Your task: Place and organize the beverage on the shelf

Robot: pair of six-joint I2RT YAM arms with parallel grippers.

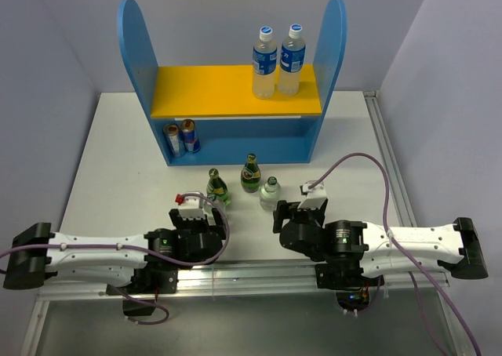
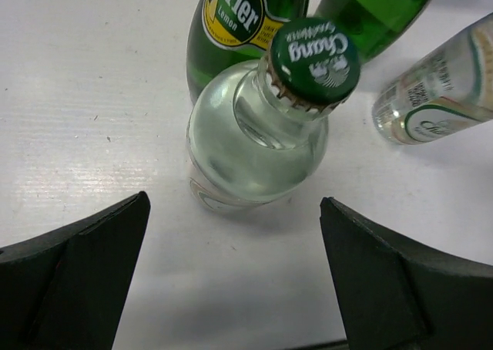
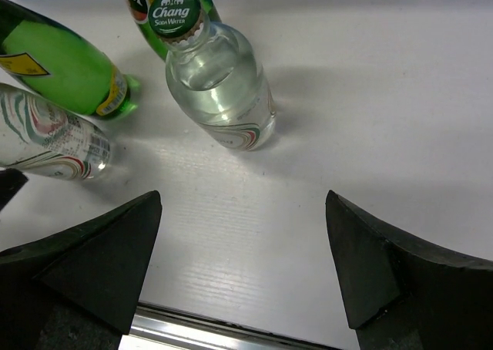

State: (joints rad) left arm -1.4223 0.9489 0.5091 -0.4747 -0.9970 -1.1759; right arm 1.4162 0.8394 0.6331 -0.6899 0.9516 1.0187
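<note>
Ahead of open left claw, seemingly full Chang bottle

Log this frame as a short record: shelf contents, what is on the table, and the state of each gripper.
shelf upper board: two plastic bottles, blue labels, upright
shelf lower tier: two cans
table: two green glass bottles; two clear Chang bottles, green caps
left gripper: open, empty, one clear bottle just ahead, untouched
right gripper: open, empty, the other clear bottle ahead, apart
bottles on shelf: two of six
</note>
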